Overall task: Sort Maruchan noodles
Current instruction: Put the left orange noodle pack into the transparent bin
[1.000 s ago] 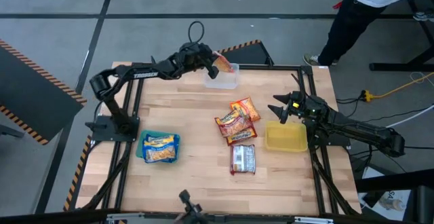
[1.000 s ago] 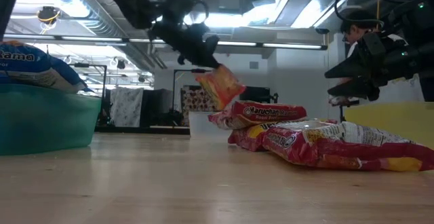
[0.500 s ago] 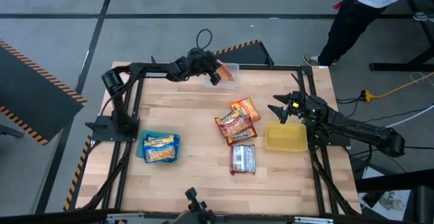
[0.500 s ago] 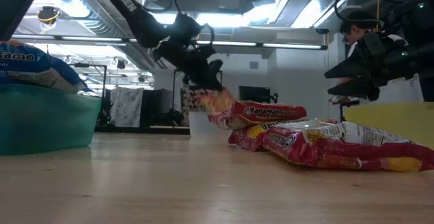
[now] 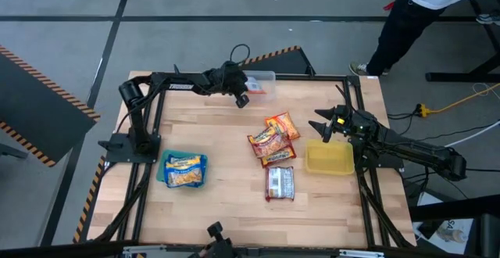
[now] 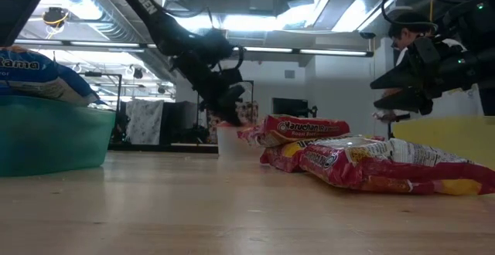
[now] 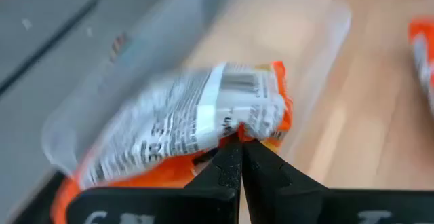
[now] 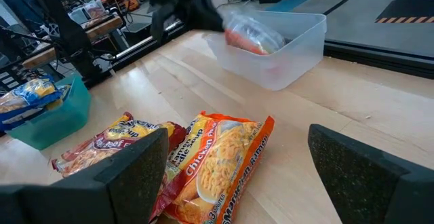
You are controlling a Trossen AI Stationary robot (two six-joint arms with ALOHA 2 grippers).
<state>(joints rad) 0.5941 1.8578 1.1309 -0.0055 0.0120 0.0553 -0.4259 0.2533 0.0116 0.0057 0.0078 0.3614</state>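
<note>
**Orange packet poised over the clear bin**

With the left gripper pinching an orange-red packet by its edge, the drop is the step in hand. The fingers are pressed tight on the wrapper's crimp, and the packet sits inside the clear bin at the far edge of the surface, hanging low between its walls.

Doing this well looks simple: part the fingers only once the packet rests on the bin floor, so it lies flat and doesn't lean on a wall. Lift straight up after release, since crinkly film can cling to a fingertip and ride back out.

Over on the right side, the right gripper hovers spread wide beside the yellow bin, holding nothing. Three orange-red packets lie bunched mid-surface, a dark red-and-white one just nearer the front, and blue-and-yellow packets fill the teal bin. A person stands beyond the far right corner.
</note>
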